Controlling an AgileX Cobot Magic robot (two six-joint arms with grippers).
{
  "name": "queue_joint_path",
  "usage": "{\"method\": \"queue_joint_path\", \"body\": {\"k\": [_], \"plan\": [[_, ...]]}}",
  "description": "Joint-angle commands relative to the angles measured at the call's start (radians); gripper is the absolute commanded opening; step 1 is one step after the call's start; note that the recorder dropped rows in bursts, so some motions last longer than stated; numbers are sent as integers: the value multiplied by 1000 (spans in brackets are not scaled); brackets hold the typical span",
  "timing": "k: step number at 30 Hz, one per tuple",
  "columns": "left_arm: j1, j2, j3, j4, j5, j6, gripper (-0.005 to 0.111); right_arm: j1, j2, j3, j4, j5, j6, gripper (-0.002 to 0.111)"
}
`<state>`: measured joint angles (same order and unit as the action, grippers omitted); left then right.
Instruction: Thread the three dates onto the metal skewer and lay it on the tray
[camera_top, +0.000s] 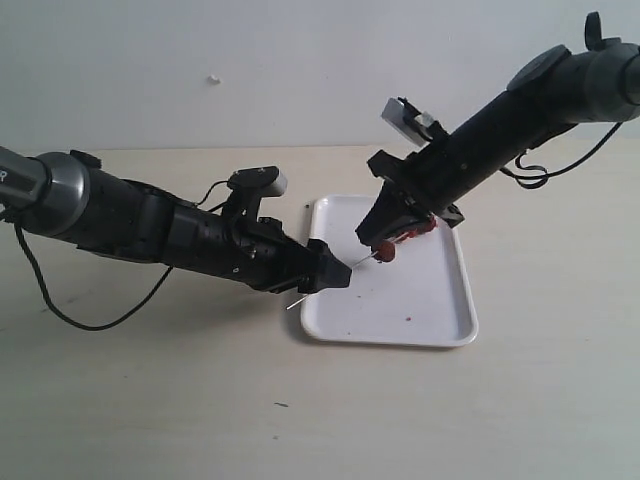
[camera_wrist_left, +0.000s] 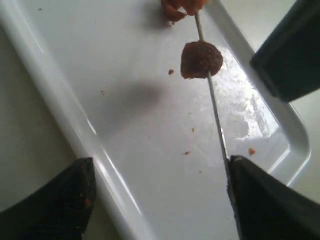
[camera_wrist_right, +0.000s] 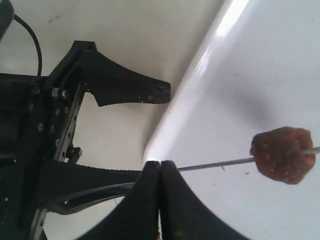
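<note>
Crossing tray rim (camera_top: 312, 215), skewer (camera_top: 362, 261) with one date (camera_top: 385, 253), left claw (camera_top: 343, 272) spread

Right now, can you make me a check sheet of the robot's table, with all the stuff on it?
Surface: pale beige table with a white tray on it.
Job's things: one date threaded on the thin skewer, over the tray; more red-brown lumps by the right claw, count unclear.
Clutter: small red-brown crumbs on the tray.
Claws: left claw wide open, skewer along one finger; right claw shut, skewer passing its tips, grip unclear.
Cables: black cable looping on the table by the left arm; second cable by the right arm.
Surroundings: plain pale wall; nothing else seen.
</note>
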<state>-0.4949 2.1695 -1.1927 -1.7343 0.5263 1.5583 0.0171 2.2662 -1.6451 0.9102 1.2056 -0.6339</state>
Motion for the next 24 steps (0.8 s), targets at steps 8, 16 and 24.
{"method": "queue_joint_path", "body": {"k": [8,16,24], "plan": [[-6,5,-5,-10,-3,-12,71,29,8,4,-42,-68,45,0],[-6,5,-5,-10,-3,-19,71,47,12,4,-103,-79,82,0],[-6,5,-5,-10,-3,-19,71,59,24,4,-119,-92,99,0]]}}
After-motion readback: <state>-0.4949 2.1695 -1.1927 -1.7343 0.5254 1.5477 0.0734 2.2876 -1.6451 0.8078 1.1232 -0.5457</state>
